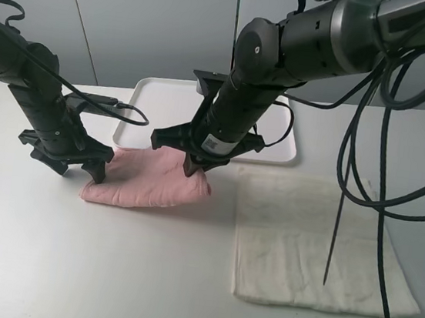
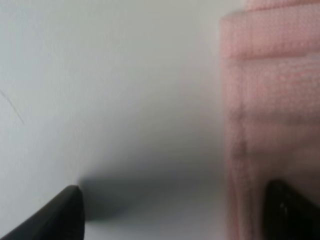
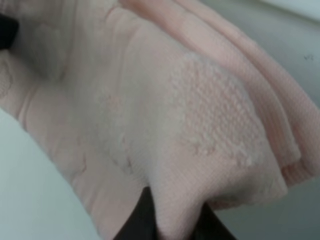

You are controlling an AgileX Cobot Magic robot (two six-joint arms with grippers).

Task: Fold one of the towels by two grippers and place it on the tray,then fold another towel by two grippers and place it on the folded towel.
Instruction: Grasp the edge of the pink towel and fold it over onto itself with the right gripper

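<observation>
A folded pink towel (image 1: 148,180) lies on the white table in front of the white tray (image 1: 158,94). A white towel (image 1: 318,246) lies flat to its right. My left gripper (image 1: 80,164) is open at the pink towel's left end, low over the table. In the left wrist view (image 2: 170,215) one finger (image 2: 290,210) is over the towel's edge (image 2: 270,100) and the other (image 2: 55,215) over bare table. My right gripper (image 1: 193,168) is shut on the pink towel's right end. The right wrist view shows the cloth (image 3: 165,115) pinched between the fingertips (image 3: 137,220).
The tray holds nothing and stands at the back, behind the right arm. Black cables (image 1: 349,183) hang from the right arm over the white towel. The table's front edge is out of view.
</observation>
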